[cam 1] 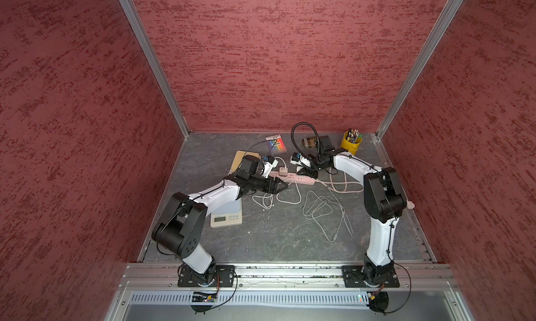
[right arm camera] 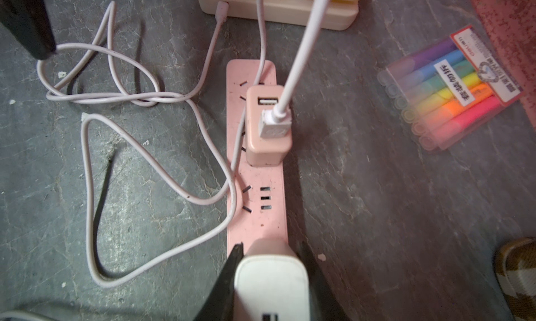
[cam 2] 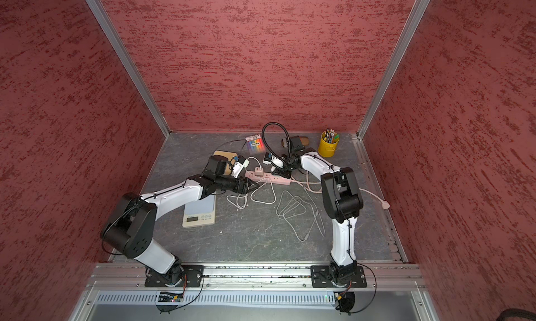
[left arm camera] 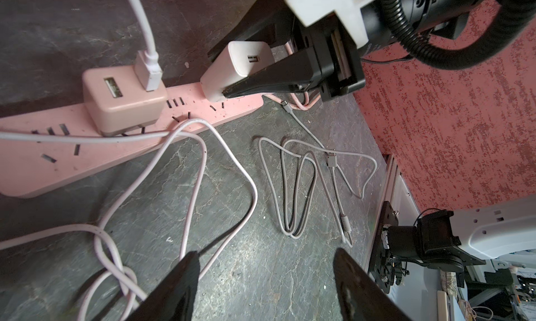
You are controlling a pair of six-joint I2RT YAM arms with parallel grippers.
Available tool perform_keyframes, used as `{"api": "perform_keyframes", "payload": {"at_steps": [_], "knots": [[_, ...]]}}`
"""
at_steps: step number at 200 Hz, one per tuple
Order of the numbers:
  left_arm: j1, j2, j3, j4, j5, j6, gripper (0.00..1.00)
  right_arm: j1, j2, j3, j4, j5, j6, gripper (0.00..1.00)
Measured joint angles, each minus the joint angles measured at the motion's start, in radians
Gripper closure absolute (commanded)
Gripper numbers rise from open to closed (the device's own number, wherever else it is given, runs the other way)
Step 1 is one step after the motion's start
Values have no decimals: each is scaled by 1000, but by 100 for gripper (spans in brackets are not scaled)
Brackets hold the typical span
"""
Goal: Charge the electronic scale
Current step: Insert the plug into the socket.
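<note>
Scale (cam 1: 226,216): lies on the table (cam 1: 275,241) at the left side, display toward the robot, far part covered by the left arm (cam 1: 214,193); I see no plug in it, so I judge charging is not yet begun
Strip (right arm camera: 256,215): pink and flat, behind the scale and nearer the middle, a place both arms can reach
Pink adapter (right arm camera: 268,131): stands in the strip with a white cable (right arm camera: 305,43) in one port; its second port is free
White adapter (left arm camera: 235,67): tilted, its base at a socket near the strip's end; I cannot tell if the pins are in
Right gripper (right arm camera: 269,248): closed on the White adapter at both sides, gripping the body so the pin end is free to go down into the socket
Left gripper (left arm camera: 265,252): fingers wide apart with nothing between them; it hovers low over the pink cable (left arm camera: 256,193) loops just beside the strip, probably placed there to take a cable end
Grey cable (left arm camera: 291,234): loose on the table between the arms, both ends free; the White adapter's port faces up and is empty, so this cable likely joins it to the scale
Risk: the tilted adapter may jam or push the strip, which nothing holds down
</note>
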Motion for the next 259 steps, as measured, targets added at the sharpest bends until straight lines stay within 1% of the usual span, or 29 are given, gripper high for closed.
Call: {"api": "perform_keyframes", "payload": {"at_steps": [84, 216, 259], "knots": [[0, 0, 0, -9, 0, 0, 27, -8, 1, 0, 8, -79, 13, 100], [0, 0, 0, -23, 0, 0, 27, -37, 20, 0, 20, -87, 6, 100], [-4, 0, 0, -23, 0, 0, 27, -42, 47, 15, 13, -104, -1, 100]]}}
